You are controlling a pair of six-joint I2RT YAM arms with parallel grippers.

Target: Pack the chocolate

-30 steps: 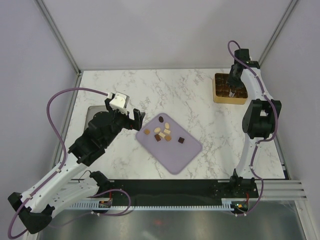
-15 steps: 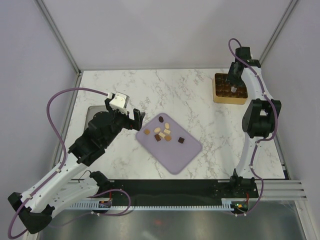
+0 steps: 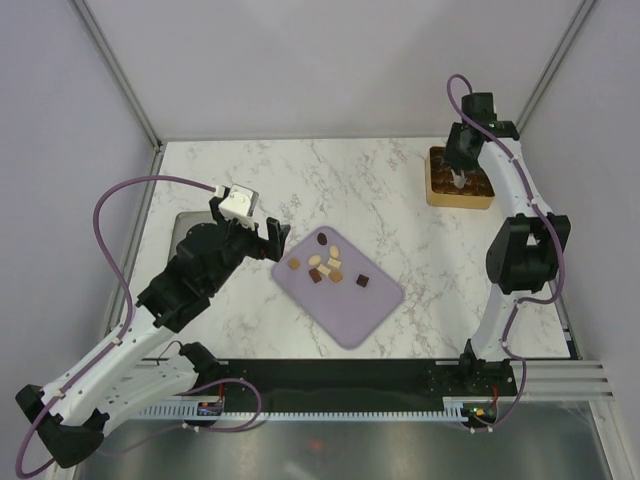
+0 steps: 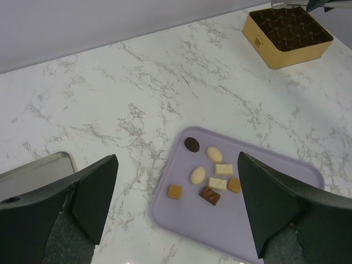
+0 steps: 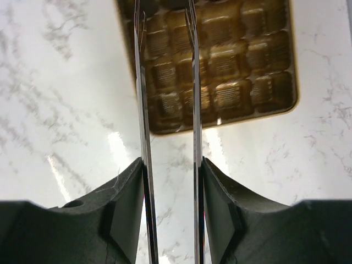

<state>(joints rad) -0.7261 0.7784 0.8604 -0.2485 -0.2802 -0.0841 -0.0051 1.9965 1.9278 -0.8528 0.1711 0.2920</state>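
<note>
The table (image 3: 380,190) is finished in glossy, white, marble-look stone, with glare caught on it. The gold tray (image 5: 231,60) is lined with shiny moulded plastic. The lilac mat (image 4: 225,220) is smooth and matt. The chocolate (image 4: 224,169) is smooth and faintly sheened. The right gripper (image 5: 164,8) is fitted with thin, bright, metal-like fingers (image 5: 142,110). The left gripper (image 4: 177,165) is fitted with matt black, grainy plastic ones.

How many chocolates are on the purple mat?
9. Eight chocolates bunch at the mat's far end; one dark piece sits alone nearer the middle. More may hide in the gold box.
</note>
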